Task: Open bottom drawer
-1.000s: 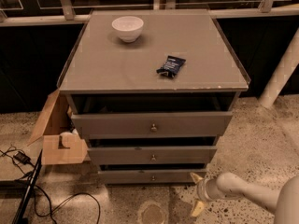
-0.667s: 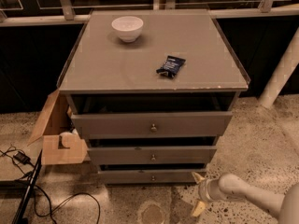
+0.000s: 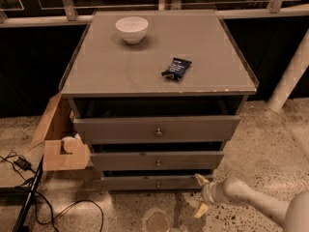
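Bottom drawer (image 3: 130, 182): lowest and slimmest of three grey fronts, flat, level, facing 6 o'clock. Small round metal knob (image 3: 158, 184) at its centre, untouched. Thin dark gap along its top edge; how far out it sits cannot be told. Hand (image 3: 200, 195) at 4 o'clock from the knob, low by the front's right end, fingers spread, upper fingertip (image 3: 199, 179) just beside the front.

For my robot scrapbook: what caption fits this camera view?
Open gripper hovers at the right end of the bottom drawer.
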### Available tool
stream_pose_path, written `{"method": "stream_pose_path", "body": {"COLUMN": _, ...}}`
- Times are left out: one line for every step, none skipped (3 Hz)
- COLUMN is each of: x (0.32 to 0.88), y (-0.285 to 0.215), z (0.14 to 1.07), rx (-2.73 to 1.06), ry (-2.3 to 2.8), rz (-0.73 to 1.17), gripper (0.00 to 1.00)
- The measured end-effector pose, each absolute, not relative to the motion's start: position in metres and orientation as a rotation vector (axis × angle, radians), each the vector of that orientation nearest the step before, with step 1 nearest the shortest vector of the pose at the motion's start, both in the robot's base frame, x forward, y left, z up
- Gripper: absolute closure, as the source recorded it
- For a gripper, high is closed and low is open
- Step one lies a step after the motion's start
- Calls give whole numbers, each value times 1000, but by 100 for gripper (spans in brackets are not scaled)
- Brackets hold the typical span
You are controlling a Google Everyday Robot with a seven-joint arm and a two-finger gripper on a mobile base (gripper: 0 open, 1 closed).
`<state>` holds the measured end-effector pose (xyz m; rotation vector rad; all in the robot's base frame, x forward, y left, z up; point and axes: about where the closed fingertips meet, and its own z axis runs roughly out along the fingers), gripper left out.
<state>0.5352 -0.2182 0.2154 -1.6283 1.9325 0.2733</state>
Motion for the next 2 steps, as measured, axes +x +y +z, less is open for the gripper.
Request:
{"method": "stream_pose_path", "body": {"x": 548, "y": -212, "z": 208, "rx": -1631, "ry": 1928, "rz": 274, "gripper": 0}}
{"method": "stream_pose_path", "body": {"x": 562, "y": -204, "z": 199, "rx": -1639, "ry": 1928, "rz": 278, "gripper": 0}}
